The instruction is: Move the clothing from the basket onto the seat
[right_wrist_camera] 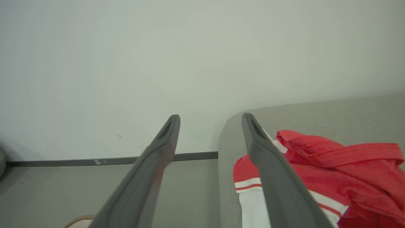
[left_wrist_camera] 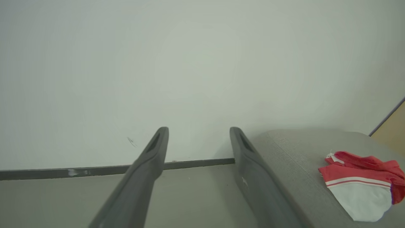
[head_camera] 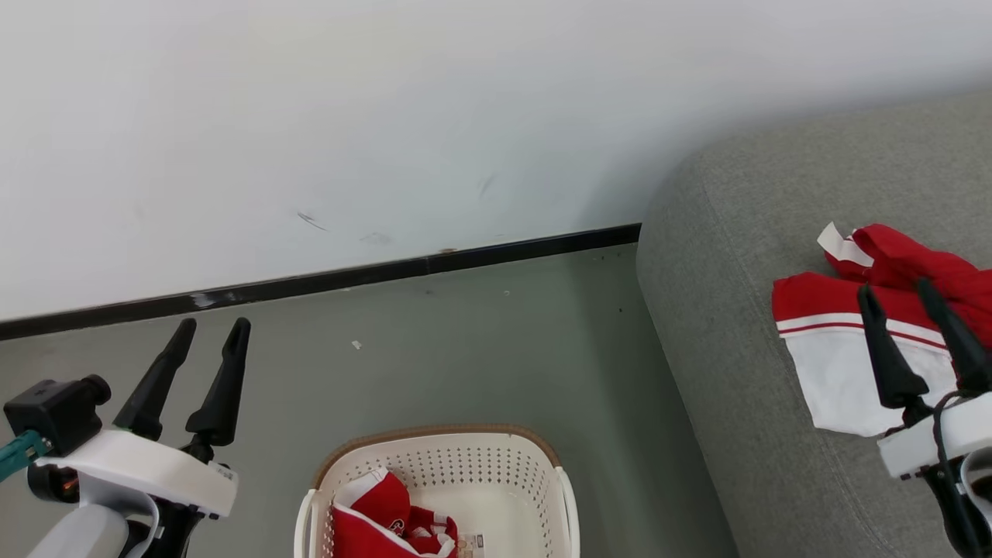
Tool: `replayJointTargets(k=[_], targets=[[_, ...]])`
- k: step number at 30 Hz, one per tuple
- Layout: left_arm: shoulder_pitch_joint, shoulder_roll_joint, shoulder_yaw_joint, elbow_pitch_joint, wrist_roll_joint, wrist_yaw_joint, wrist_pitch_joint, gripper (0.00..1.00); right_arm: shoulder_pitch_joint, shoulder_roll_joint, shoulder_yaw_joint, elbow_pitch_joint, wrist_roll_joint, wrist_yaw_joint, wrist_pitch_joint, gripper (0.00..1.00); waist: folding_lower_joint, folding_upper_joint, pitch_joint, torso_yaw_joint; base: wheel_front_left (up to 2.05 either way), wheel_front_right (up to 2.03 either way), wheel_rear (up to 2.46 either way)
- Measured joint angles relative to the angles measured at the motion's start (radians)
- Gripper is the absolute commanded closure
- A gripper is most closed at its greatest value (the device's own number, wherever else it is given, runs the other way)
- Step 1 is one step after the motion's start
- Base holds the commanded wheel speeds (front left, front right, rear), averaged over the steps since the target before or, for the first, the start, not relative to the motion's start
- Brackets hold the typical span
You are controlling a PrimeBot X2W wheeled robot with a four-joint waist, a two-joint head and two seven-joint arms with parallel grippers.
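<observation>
Near field, head view. Your left gripper (head_camera: 214, 325) sits at the lower left, over the grey floor (head_camera: 480, 349). It is released, with nothing in it. The left wrist view agrees: its two dark fingers (left_wrist_camera: 142, 177) stand apart, with bare floor and wall in the gap.

Your right gripper (head_camera: 897, 289) sits at the lower right, above the seat (head_camera: 721, 325). It is also released and holds nothing. In the right wrist view one finger crosses in front of the red fabric lying there. You cannot tell from any view whether it touches the cloth.

Bottom centre: the basket (head_camera: 442, 428) stands on the floor between your two grippers, cut off by the lower edge of the head view. It is near the seat, with a strip of floor between them. One piece of clothing (head_camera: 380, 515) lies in the basket. It is red with white trim, crumpled against the basket's left wall, and a small printed logo shows.

Mid field, right: the seat's rounded corner. A second garment (head_camera: 845, 364) lies on the seat, its white panel and thin stripes towards you. Its bunched red part lies farther back.

Far field: a black skirting board (head_camera: 310, 280) runs along the foot of a white wall (head_camera: 387, 116), which has a few scuff marks.
</observation>
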Motion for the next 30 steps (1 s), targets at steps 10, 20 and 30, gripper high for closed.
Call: replayJointTargets(k=[10,20,30], targets=[[0.102,-0.057,0.121,0.032,0.031,0.000,0.000,0.00,0.105,0.098,-0.034,-0.003,-0.055,0.000,-0.010,0.00,0.0000,0.0000,-0.036,0.056,0.00,0.00,0.00],[0.188,-0.134,0.188,0.041,0.092,-0.010,0.000,0.00,0.175,0.193,-0.047,-0.056,-0.107,0.000,-0.010,0.00,0.0000,0.0000,-0.063,0.100,0.00,0.00,0.00],[0.207,-0.163,0.241,0.038,0.189,-0.028,0.000,0.00,0.215,0.228,-0.036,-0.092,-0.156,0.000,-0.010,0.00,-0.0001,0.0000,-0.068,0.121,0.00,0.00,0.00]])
